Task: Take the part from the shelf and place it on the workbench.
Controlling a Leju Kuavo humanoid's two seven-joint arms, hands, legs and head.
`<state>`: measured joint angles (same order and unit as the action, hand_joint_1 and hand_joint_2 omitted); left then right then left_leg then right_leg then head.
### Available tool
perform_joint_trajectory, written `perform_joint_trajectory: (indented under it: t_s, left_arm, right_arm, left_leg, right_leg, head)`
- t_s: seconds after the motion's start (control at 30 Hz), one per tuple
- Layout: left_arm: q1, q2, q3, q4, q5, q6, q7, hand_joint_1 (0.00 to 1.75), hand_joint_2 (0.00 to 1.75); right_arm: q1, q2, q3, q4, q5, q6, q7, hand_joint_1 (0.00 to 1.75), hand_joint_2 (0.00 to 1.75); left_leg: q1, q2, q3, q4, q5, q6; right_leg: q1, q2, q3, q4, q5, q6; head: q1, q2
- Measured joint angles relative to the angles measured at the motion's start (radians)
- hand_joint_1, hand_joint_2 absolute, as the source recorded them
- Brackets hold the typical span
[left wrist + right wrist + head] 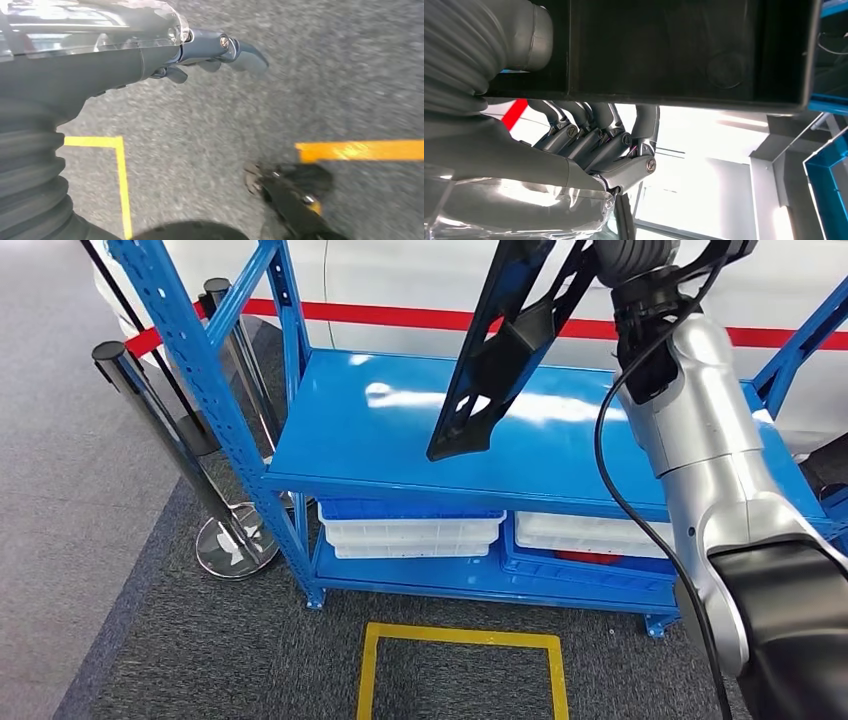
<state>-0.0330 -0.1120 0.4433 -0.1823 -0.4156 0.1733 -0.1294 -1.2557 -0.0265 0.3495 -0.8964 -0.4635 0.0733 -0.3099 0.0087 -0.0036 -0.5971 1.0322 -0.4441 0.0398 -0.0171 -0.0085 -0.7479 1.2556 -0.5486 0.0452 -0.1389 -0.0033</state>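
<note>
Our right hand (594,150) gripped the black part (500,350), fingers (574,135) curled under its edge, above the shelf (400,430). Left hand (210,55) hung loosely curled, empty. The long part could swing and slip.

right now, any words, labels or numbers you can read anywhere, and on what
None can be read.
black part held in the right robot hand: no lettering shows.
blue shelf and white bins: no labels show.
yellow floor marking: plain lines, no text.
</note>
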Motion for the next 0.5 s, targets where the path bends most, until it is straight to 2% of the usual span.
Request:
perform_joint_trajectory:
  t_s: [0.03, 0.07, 0.1, 0.13, 0.17, 0.2, 0.23, 0.27, 0.33, 0.37, 0.4, 0.43, 0.5]
  left_arm:
    - [0.002, 0.003, 0.000, 0.000, -0.001, 0.004, 0.005, 0.00, 1.75]
    - [0.003, 0.006, 0.000, 0.000, -0.001, 0.008, 0.009, 0.00, 1.75]
    - [0.004, 0.009, 0.001, 0.000, -0.001, 0.010, 0.012, 0.00, 1.75]
    - [0.004, 0.011, 0.001, 0.000, -0.001, 0.013, 0.013, 0.00, 1.75]
    - [0.004, 0.013, 0.001, 0.000, -0.001, 0.014, 0.014, 0.00, 1.75]
    - [0.004, 0.013, 0.001, 0.000, -0.001, 0.015, 0.014, 0.00, 1.75]
    - [0.005, 0.013, 0.001, 0.000, -0.001, 0.015, 0.014, 0.00, 1.75]
    - [0.005, 0.013, 0.001, 0.000, -0.001, 0.014, 0.014, 0.00, 1.75]
    - [0.006, 0.014, 0.002, 0.001, -0.001, 0.010, 0.013, 0.00, 1.75]
    - [0.006, 0.014, 0.002, 0.001, -0.001, 0.007, 0.012, 0.00, 1.75]
    - [0.006, 0.014, 0.002, 0.001, -0.001, 0.004, 0.010, 0.00, 1.75]
    - [0.006, 0.015, 0.002, 0.001, -0.001, 0.001, 0.009, 0.00, 1.75]
    - [0.008, 0.015, 0.002, 0.001, -0.001, -0.004, 0.007, 0.00, 1.75]
  right_arm:
    - [0.001, 0.000, 0.001, 0.000, -0.002, -0.001, 0.001, 1.75, 1.75]
    - [0.001, 0.000, 0.002, 0.000, -0.003, -0.002, 0.001, 1.75, 1.75]
    - [0.000, 0.000, 0.003, 0.000, -0.004, -0.002, 0.002, 1.75, 1.75]
    - [0.000, 0.000, 0.004, -0.001, -0.004, -0.003, 0.004, 1.75, 1.75]
    - [-0.002, 0.000, 0.005, -0.002, -0.005, -0.004, 0.005, 1.75, 1.75]
    - [-0.004, 0.001, 0.006, -0.005, -0.005, -0.004, 0.006, 1.75, 1.75]
    - [-0.007, 0.003, 0.008, -0.008, -0.005, -0.005, 0.007, 1.75, 1.75]
    - [-0.011, 0.004, 0.009, -0.011, -0.006, -0.006, 0.009, 1.75, 1.75]
    - [-0.017, 0.007, 0.012, -0.011, -0.008, -0.007, 0.012, 1.75, 1.75]
    - [-0.019, 0.011, 0.014, -0.011, -0.010, -0.008, 0.014, 1.75, 1.75]
    - [-0.020, 0.014, 0.016, -0.011, -0.011, -0.009, 0.014, 1.75, 1.75]
    - [-0.020, 0.018, 0.018, -0.010, -0.013, -0.010, 0.015, 1.75, 1.75]
    - [-0.020, 0.022, 0.021, -0.008, -0.015, -0.011, 0.015, 1.75, 1.75]
  left_leg:
    - [-0.003, 0.000, -0.012, 0.001, 0.008, 0.000]
    - [-0.006, 0.000, -0.023, 0.001, 0.017, 0.000]
    - [-0.009, -0.001, -0.033, 0.002, 0.025, 0.001]
    - [-0.012, -0.001, -0.042, 0.002, 0.032, 0.001]
    - [-0.015, -0.002, -0.048, 0.002, 0.039, -0.001]
    - [-0.016, -0.003, -0.053, 0.002, 0.046, -0.003]
    - [-0.015, -0.003, -0.056, 0.000, 0.054, -0.008]
    - [-0.012, -0.003, -0.059, -0.003, 0.062, -0.014]
    - [-0.009, -0.003, -0.062, -0.010, 0.074, -0.025]
    - [-0.009, -0.003, -0.068, -0.005, 0.065, -0.031]
    - [-0.010, -0.004, -0.077, 0.017, 0.038, -0.036]
    - [-0.010, -0.003, -0.092, 0.059, -0.003, -0.041]
    - [-0.004, -0.003, -0.125, 0.182, -0.087, -0.051]
  right_leg:
    - [0.001, 0.000, -0.006, 0.047, -0.012, -0.001]
    - [0.002, 0.001, 0.003, 0.063, -0.002, -0.004]
    - [0.005, 0.002, 0.030, 0.043, 0.023, -0.010]
    - [0.009, 0.003, 0.075, -0.012, 0.050, -0.020]
    - [0.014, 0.005, 0.127, -0.085, 0.060, -0.032]
    - [0.019, 0.006, 0.173, -0.155, 0.060, -0.041]
    - [0.024, 0.007, 0.203, -0.205, 0.056, -0.048]
    - [0.028, 0.007, 0.216, -0.233, 0.050, -0.053]
    - [0.029, 0.003, 0.216, -0.255, 0.068, -0.059]
    - [0.026, 0.000, 0.215, -0.267, 0.079, -0.065]
    - [0.023, -0.004, 0.212, -0.278, 0.092, -0.070]
    - [0.019, -0.007, 0.205, -0.284, 0.104, -0.073]
    - [0.019, -0.007, 0.181, -0.282, 0.122, -0.075]
  head:
    - [0.000, 0.000]
    - [0.000, 0.000]
    - [0.000, 0.000]
    - [0.000, 0.000]
    - [0.000, 0.000]
    - [0.000, 0.000]
    - [0.000, 0.000]
    - [0.000, 0.000]
    - [0.000, 0.000]
    - [0.000, 0.000]
    - [0.000, 0.000]
    - [0.000, 0.000]
    - [0.000, 0.000]
